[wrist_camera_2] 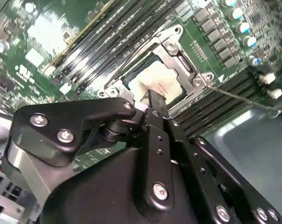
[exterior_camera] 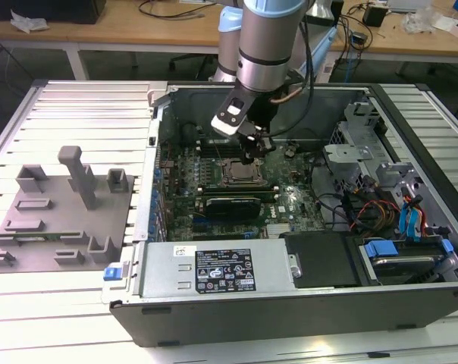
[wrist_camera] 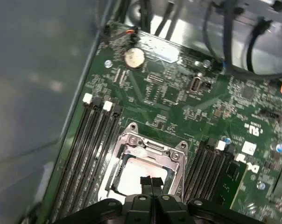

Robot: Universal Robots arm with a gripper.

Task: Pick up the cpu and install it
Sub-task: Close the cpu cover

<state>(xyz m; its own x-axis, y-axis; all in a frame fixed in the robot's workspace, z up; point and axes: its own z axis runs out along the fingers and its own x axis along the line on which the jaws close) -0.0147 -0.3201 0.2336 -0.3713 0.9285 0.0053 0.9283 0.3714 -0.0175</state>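
One gripper: the gripper (exterior_camera: 253,156) hangs at the centre of the exterior view, inside the open case (exterior_camera: 290,315), with its tip low over the socket (exterior_camera: 227,162).
Fingers: they are drawn together and narrow, with nothing visible between them; in the first wrist view the fingers (wrist_camera: 146,182) meet along a thin line.
Cpu: the cpu (wrist_camera_2: 155,78) lies flat, a pale silvery square inside the socket's metal frame, in both wrist views.
Contact: the fingertip overlaps the chip's near edge in the second wrist view; I cannot tell whether it touches.
Step in hand: judging from this, the chip is already in the socket and the work is seating it, not carrying it.
Doing it well: any press should be light and straight down on the metal top, near its middle, so the chip stays level and does not tip on one edge.
Alignment: the chip's sides look parallel to the frame; if a corner rides up, it should be lifted clear, not pushed sideways.
Risk: a sideways nudge with closed fingers could drag the chip across the socket contacts beneath it.
Clearance: the memory slots (wrist_camera: 85,149) run just beside the frame, and a thin lever (wrist_camera_2: 234,95) juts out from it, so the arm has little room to drift.
Latch: I cannot tell whether the frame is locked.
Plate: the grey plate (exterior_camera: 54,216) sits at the exterior view's left, well apart from the case.
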